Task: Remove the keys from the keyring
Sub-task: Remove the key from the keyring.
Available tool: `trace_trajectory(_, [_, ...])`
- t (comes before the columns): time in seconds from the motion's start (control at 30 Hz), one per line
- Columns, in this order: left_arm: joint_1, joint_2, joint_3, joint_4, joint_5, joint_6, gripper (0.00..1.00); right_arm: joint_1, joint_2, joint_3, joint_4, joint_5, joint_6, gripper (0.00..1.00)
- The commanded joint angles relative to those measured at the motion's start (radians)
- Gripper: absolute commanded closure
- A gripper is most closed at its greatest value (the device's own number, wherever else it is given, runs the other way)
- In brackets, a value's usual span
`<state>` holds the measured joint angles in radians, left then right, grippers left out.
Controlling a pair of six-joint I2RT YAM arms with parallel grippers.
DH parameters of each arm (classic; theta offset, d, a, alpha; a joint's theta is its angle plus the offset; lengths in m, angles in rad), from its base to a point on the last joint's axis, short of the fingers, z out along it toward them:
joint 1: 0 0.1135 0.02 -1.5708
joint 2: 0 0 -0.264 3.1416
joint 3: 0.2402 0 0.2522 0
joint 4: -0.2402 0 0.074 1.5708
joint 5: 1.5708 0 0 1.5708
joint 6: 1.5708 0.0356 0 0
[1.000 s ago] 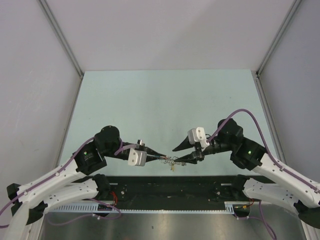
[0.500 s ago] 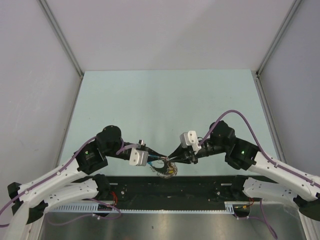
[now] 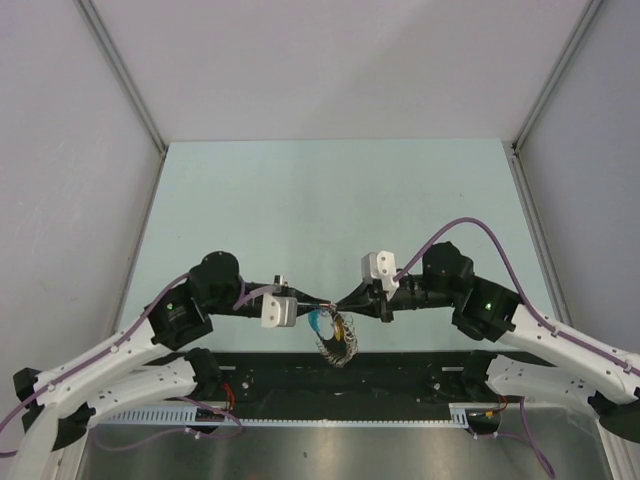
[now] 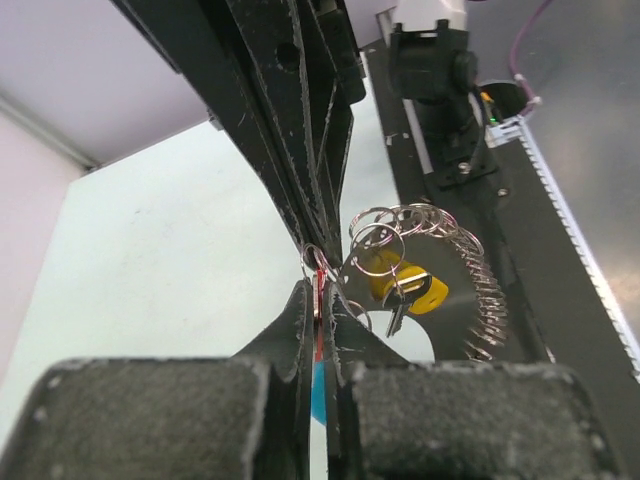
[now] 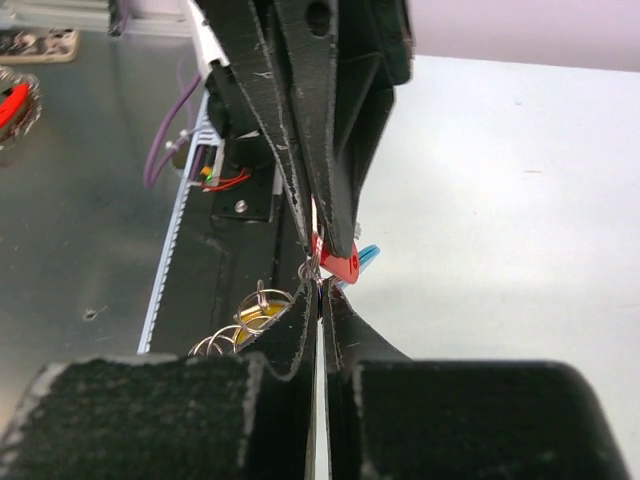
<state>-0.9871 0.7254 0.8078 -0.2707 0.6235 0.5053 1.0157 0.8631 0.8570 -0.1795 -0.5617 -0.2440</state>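
My left gripper (image 3: pixel 326 302) and right gripper (image 3: pixel 339 304) meet tip to tip above the near edge of the pale green table (image 3: pixel 330 200). The tiny red-headed key (image 5: pixel 341 265), with a flat plastic head and a short silvery blade, sits right at that meeting point. The left gripper's scuffed black fingers (image 4: pixel 285 332) are closed on it, and in the left wrist view it shows edge-on as a thin red strip between them. The right jaws are pressed together too, at a small wire ring beside the red head. Whether they pinch that ring or the key's blade I cannot tell, because the contact is too small. The keyring (image 4: pixel 470 290), a floppy loop of silvery coiled wire with linked split rings, hangs just below both tips. Its bright blue arc (image 3: pixel 320 320) lies toward the left arm. A yellow-headed key (image 4: pixel 404 284) dangles inside the loop.
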Motion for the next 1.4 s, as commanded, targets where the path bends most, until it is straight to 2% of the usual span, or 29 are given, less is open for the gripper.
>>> trace_trajectory(0.0, [-0.004,-0.060,0.018,0.034,-0.073,0.032,1.00,-0.042,-0.044,0.004,0.090,0.077,0.060,1.00])
trace_trajectory(0.13, [-0.004,-0.092,-0.010,0.045,-0.152,0.030,0.99,-0.077,-0.082,-0.035,0.169,0.088,0.156,1.00])
trace_trajectory(0.37, [-0.004,-0.127,-0.058,0.106,-0.228,0.012,1.00,-0.098,-0.098,-0.159,0.567,0.100,0.397,1.00])
trace_trajectory(0.47, [-0.004,-0.129,-0.070,0.142,-0.225,0.001,0.99,-0.078,-0.066,-0.188,0.665,0.105,0.466,1.00])
trace_trajectory(0.6, [-0.004,-0.109,-0.067,0.146,-0.194,-0.007,1.00,-0.042,-0.049,-0.206,0.710,0.152,0.477,1.00])
trace_trajectory(0.87, [-0.004,-0.127,-0.067,0.110,-0.169,0.004,1.00,-0.058,-0.072,-0.242,0.758,0.221,0.546,1.00])
trace_trajectory(1.17, [-0.004,-0.121,-0.062,0.067,-0.237,0.038,1.00,-0.088,-0.095,-0.266,0.781,0.178,0.591,1.00])
trace_trajectory(1.37, [-0.002,-0.118,-0.061,0.080,-0.234,0.038,1.00,-0.091,-0.095,-0.268,0.775,0.142,0.571,1.00])
